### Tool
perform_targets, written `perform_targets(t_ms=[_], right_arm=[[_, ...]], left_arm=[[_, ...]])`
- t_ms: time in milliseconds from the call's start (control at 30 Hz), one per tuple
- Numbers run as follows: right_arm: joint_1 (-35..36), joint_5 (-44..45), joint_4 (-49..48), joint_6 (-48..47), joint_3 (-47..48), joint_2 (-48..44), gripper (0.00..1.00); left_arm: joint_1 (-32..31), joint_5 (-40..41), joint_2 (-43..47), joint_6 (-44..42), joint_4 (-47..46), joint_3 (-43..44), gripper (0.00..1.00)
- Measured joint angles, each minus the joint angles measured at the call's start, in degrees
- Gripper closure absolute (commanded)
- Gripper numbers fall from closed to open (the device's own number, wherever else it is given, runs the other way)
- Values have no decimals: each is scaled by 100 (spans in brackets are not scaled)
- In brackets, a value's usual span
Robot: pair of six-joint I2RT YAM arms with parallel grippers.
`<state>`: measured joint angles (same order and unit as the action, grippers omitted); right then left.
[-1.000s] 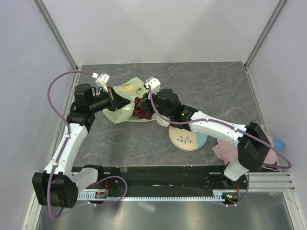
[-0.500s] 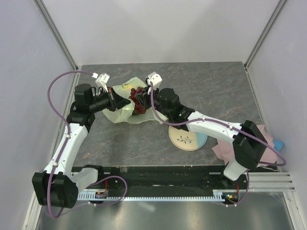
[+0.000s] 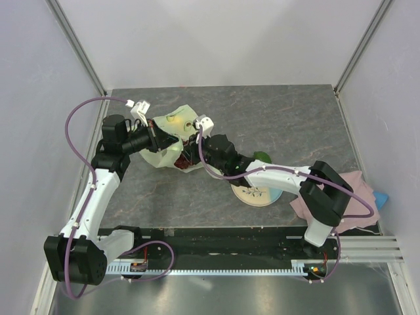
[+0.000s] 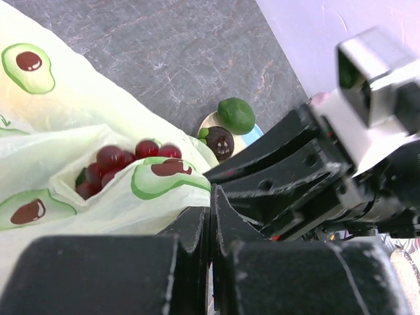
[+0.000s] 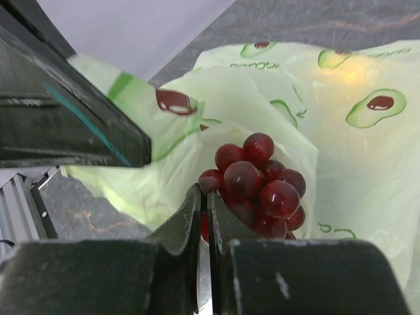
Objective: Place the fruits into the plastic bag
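Grapes of the dark red toy grape bunch (image 5: 256,184) press against the tips of the right gripper (image 5: 204,197). Its jaws stand almost together with a sliver of red between them, so it is closed on the bunch. The bunch sits low in a fold of the pale green translucent plastic bag (image 4: 79,111), which is printed with halved avocados, and the film rises behind it and on both sides. In the left wrist view the grapes show through a gap in the bag's mouth, with film around them.

The left gripper (image 4: 210,200) is closed as well, pinching the bag's near edge. The right wrist view shows a strip of green film caught against one of its dark fingers (image 5: 72,125) at the left of the frame. From above, the two grippers meet at the bag, left of the middle of the grey stone-patterned table (image 3: 282,118), with the right arm stretched across from the right side. A yellow fruit (image 3: 176,119) shows through the film at the bag's far part.

To the right of the bag lies the round cream-and-light-blue plate (image 3: 272,192). A dark green avocado (image 4: 236,115) and a small dark purple-brown round fruit (image 4: 219,142) lie just beside each other at the plate. It cannot be told whether the avocado rests on the plate or on the table at its rim. A pink cloth (image 3: 351,187) lies crumpled at the table's right edge, well apart from the bag.
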<state>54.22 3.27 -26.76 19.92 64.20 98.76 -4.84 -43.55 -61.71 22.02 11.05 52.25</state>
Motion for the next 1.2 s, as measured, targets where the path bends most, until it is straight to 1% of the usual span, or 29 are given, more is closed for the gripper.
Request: perform_targets(t_ms=[233,433,533,733,833,967,1000,1033,1067,1100,1167,1200], right_arm=[[7,-76,-367,531,-63,422,100],[0,-367,-723,964,142,1034,100],[0,-398,-903,1093,199,1158,100],[-7,-472,-1639,1355,323,1318,100],[-7,-634,-2002,1521,485,1512,100],[-13,-782,-2070,1725,925,1926,100],[-13,-780,-2013,1749,990,1989,98],[-11,-756,-1862,1788,1073,2044,89],[-11,-741,-1775,1805,1106,2072,85],[-13,-686,-1646,1836,1143,2087,72],[-24,-616,-1521,1886,1172,2087,59],[-37,-586,-1475,1886,1176,2087,50]], left_arm=[[0,0,0,0,-2,0,98],[0,-2,0,0,-2,0,99],[0,-4,0,0,-2,0,98],[0,-13,0,2,-7,0,99],[0,-13,0,2,-9,0,98],[35,11,0,0,-15,0,98],[55,7,0,0,-17,0,99],[61,0,0,0,-15,0,98],[59,15,0,-4,-15,0,98],[66,42,0,-2,0,0,98],[76,63,-4,0,0,0,99],[74,48,-4,2,-2,0,98]])
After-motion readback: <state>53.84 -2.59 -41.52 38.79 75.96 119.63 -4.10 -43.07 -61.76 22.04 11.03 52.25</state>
